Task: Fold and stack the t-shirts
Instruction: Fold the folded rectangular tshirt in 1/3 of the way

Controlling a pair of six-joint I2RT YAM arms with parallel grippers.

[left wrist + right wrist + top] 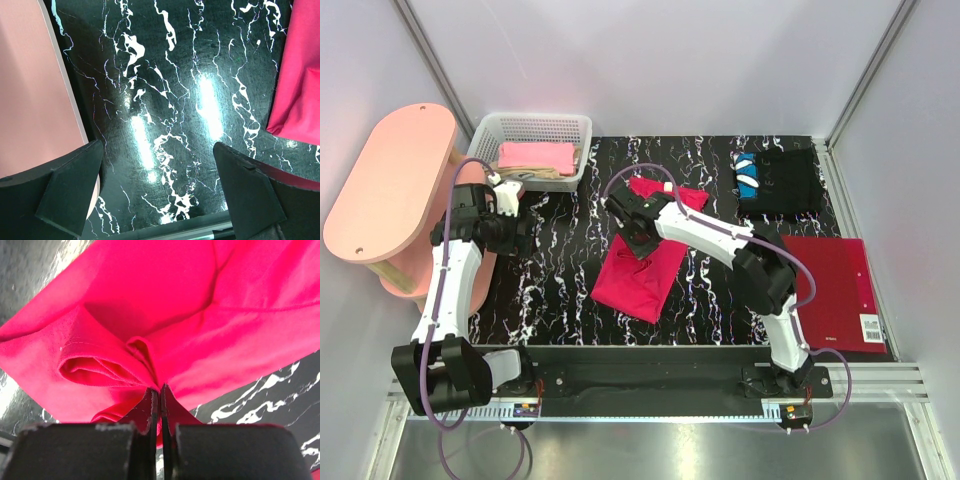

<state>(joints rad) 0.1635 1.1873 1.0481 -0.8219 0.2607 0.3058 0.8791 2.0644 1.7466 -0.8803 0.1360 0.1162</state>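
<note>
A crimson-red t-shirt [642, 270] lies partly folded in the middle of the black marbled table. My right gripper [160, 388] is shut on a bunched fold of this red cloth [165, 315], which fills most of the right wrist view. In the top view the right gripper [638, 242] sits over the shirt's upper part. My left gripper [159, 192] hangs open above bare table, left of the shirt's edge [297, 80], holding nothing. A black t-shirt with a blue-white patch [780, 182] lies folded at the back right. Pink and beige t-shirts [535, 158] lie in a white basket.
The white basket [532, 127] stands at the back left. A pink oval side table [390, 185] is at the far left, close to the left arm. A flat dark-red rectangle with a barcode label [832, 292] lies at the right edge.
</note>
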